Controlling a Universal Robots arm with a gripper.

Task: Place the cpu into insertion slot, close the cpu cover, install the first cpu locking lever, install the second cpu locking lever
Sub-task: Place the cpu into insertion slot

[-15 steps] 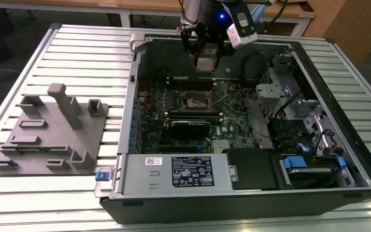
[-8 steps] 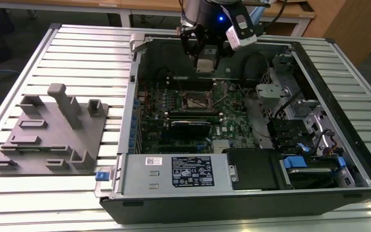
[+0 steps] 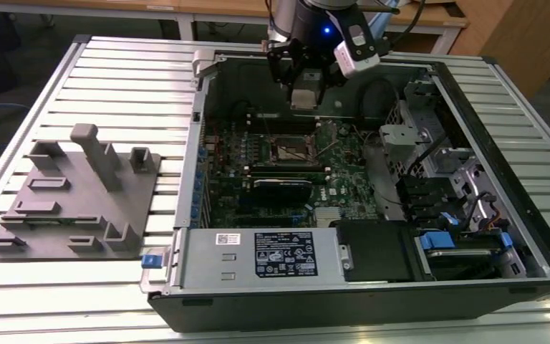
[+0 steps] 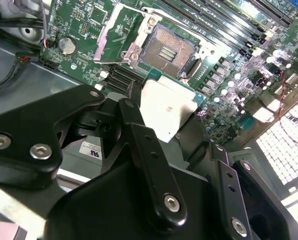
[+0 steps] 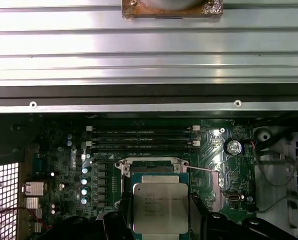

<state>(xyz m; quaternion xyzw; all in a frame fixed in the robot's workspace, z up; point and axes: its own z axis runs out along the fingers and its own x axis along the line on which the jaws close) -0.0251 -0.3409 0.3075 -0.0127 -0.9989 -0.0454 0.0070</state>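
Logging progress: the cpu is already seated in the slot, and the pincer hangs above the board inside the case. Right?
Not quite. The cpu is not seated: the pincer holds it above the board, and the slot lies empty, as the second wrist view shows. The pincer does hang above the board inside the case.

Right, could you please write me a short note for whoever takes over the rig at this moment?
End effector: shut on the chip, held above the open computer case.
Socket: empty, contacts exposed, on the green board below the chip.
Cover: swung open beside the socket.
Done: chip in grasp over the board.
Left: chip not seated, cover not closed, levers not locked.
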